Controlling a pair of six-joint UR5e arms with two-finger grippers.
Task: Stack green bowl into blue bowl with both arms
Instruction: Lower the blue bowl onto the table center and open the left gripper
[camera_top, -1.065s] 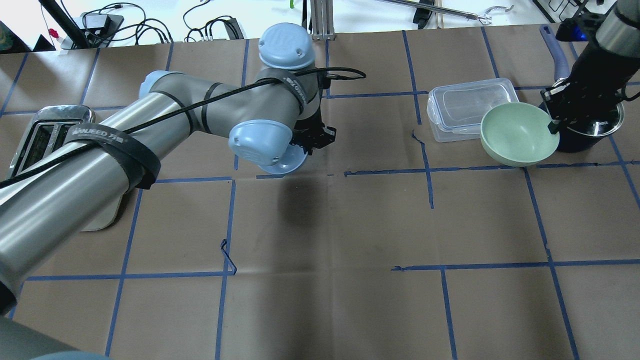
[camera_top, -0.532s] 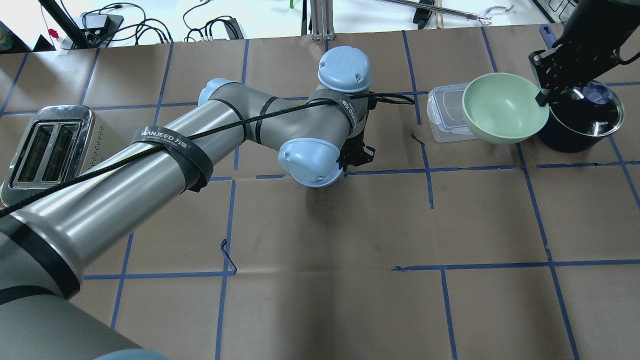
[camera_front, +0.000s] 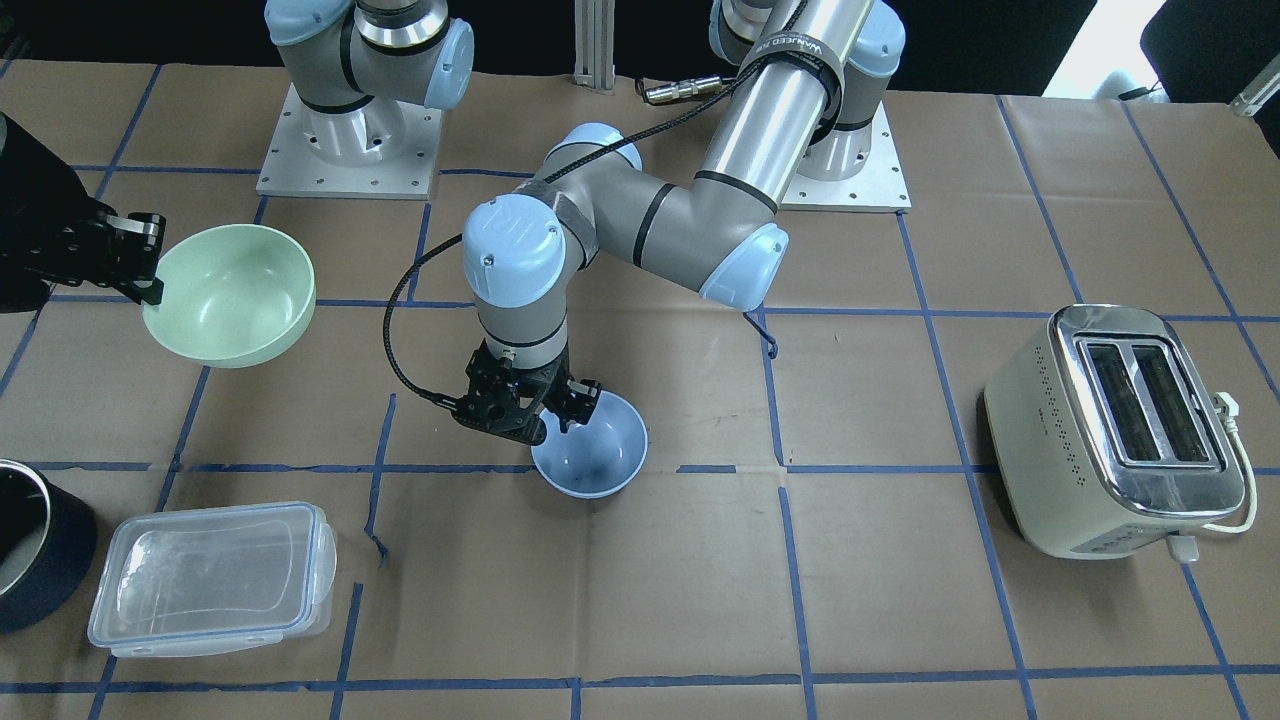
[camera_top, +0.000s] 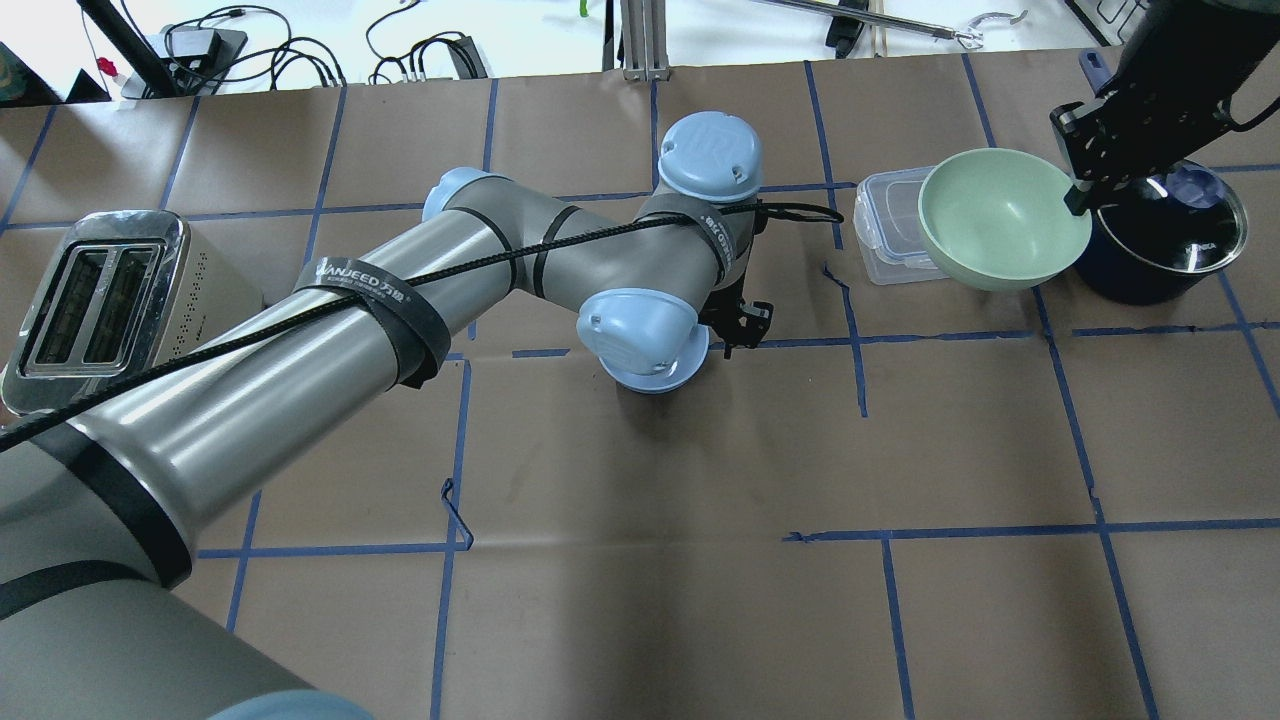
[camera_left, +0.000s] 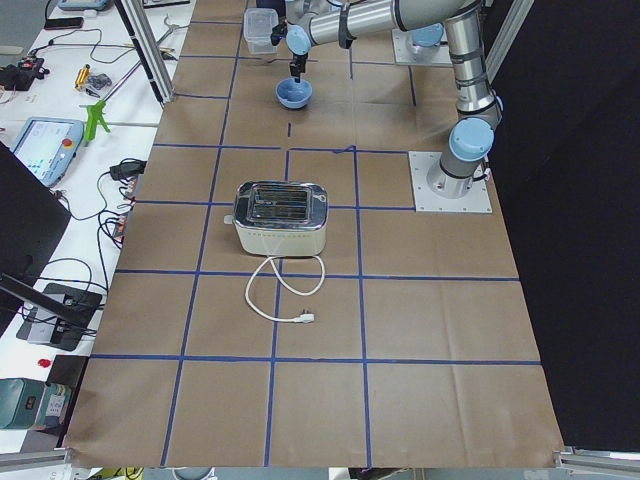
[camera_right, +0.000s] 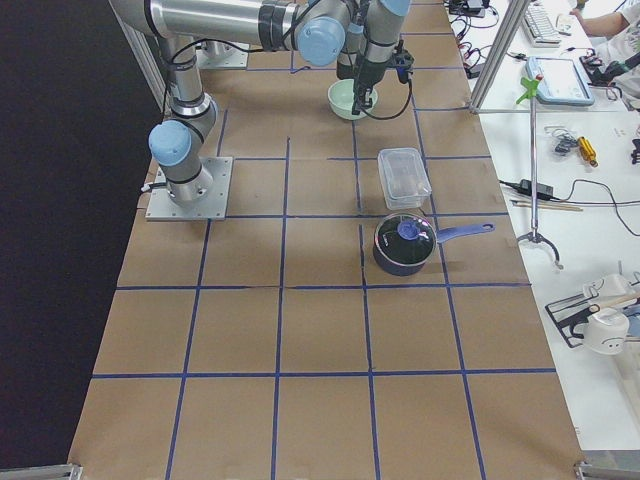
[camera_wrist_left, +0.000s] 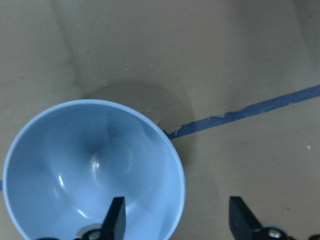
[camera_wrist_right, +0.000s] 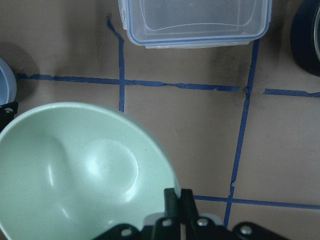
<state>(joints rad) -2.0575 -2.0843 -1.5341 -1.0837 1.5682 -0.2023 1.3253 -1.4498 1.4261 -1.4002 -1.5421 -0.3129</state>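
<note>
Transport of the green bowl is, we judge, the step in hand. Nearest us, mid-table, our left gripper is straddling the rim of the blue bowl, jaws wide, not clamping. Farther off, at two o'clock, our right gripper is pinching the green bowl's rim, holding it aloft near the clear box and the dark pot. Next we are needing a swing towards eight o'clock, centring green over blue.
</note>
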